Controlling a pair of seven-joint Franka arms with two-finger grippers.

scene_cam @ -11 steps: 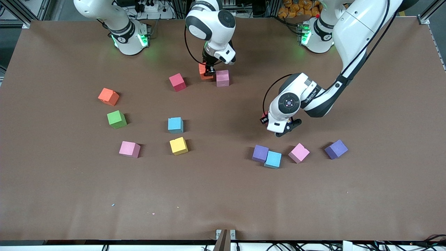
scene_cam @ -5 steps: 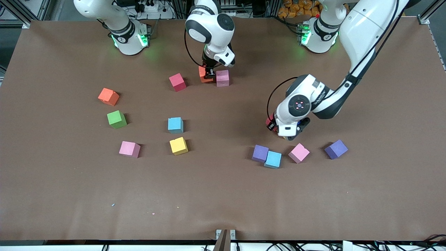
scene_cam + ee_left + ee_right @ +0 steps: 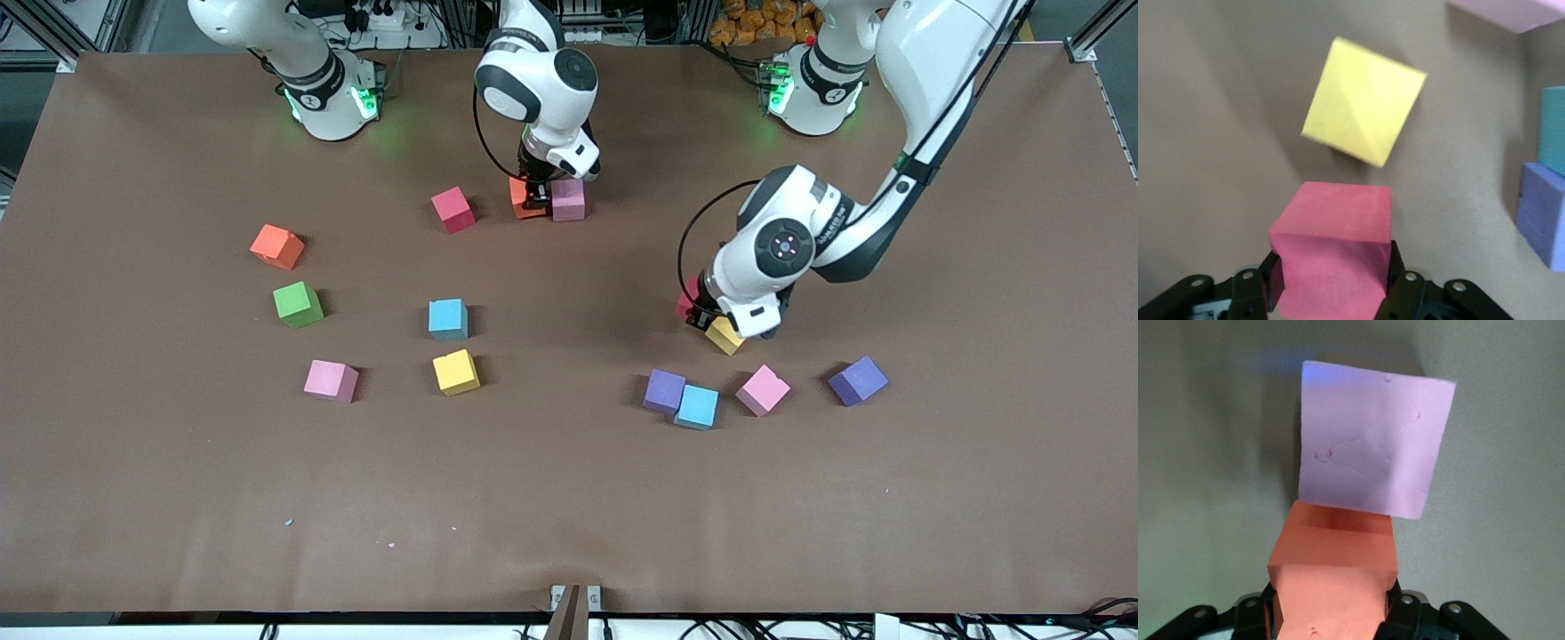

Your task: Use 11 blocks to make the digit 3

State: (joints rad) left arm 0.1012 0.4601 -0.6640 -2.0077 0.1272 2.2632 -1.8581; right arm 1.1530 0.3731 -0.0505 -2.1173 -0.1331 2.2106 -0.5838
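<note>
Both grippers held blocks: the right gripper (image 3: 534, 194) clamped an orange-red block (image 3: 520, 197) at 9 o'clock of a pink block (image 3: 568, 199), needing flush release, while the left gripper (image 3: 707, 318) gripped a red block (image 3: 1332, 243) over a yellow block (image 3: 725, 335).

No legible text, label, brand name, number or sign appears in any view. The small dark lettering on the white forearm of the left arm (image 3: 836, 233) cannot be read. The matte foam cubes and the brown table surface (image 3: 569, 498) carry no markings.
</note>
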